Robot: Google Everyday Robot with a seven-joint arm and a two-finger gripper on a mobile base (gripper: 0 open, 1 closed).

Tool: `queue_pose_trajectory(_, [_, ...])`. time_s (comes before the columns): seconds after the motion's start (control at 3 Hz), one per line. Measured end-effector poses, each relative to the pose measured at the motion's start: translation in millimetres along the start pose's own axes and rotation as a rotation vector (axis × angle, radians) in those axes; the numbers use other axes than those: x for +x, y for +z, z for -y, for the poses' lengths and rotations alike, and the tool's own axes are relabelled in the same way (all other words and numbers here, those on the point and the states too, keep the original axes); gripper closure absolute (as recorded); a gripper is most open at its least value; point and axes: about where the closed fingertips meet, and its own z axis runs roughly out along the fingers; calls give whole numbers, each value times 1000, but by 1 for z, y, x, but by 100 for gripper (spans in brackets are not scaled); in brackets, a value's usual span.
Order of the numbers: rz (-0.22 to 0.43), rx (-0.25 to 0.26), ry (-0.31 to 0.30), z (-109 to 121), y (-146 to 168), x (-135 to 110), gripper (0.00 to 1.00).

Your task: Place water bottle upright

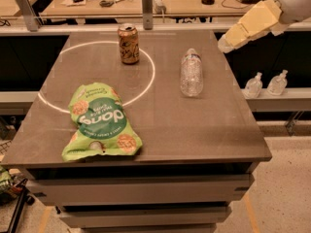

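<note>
Gripper (226, 42) hangs just beyond the far right corner of the counter (209, 125), holding nothing; whether it is wide or narrow I cannot tell. It looks staged for a reach inward. The water bottle (191, 73) lies on its side near the right edge, cap toward the far edge, so it is not yet upright.

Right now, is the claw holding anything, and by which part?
Nothing held. The claw hangs above the far right edge of the table, apart from the water bottle lying on its side.
</note>
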Motion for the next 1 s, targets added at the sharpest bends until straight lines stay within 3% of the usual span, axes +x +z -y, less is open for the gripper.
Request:
queue_pose_trajectory(0.33, [0, 0, 0, 0, 0, 0, 0])
queue_pose_trajectory(0.67, [-12, 25, 62, 13, 14, -4, 0])
queue_pose_trajectory(1.0, [-68, 79, 159, 33, 47, -8, 0])
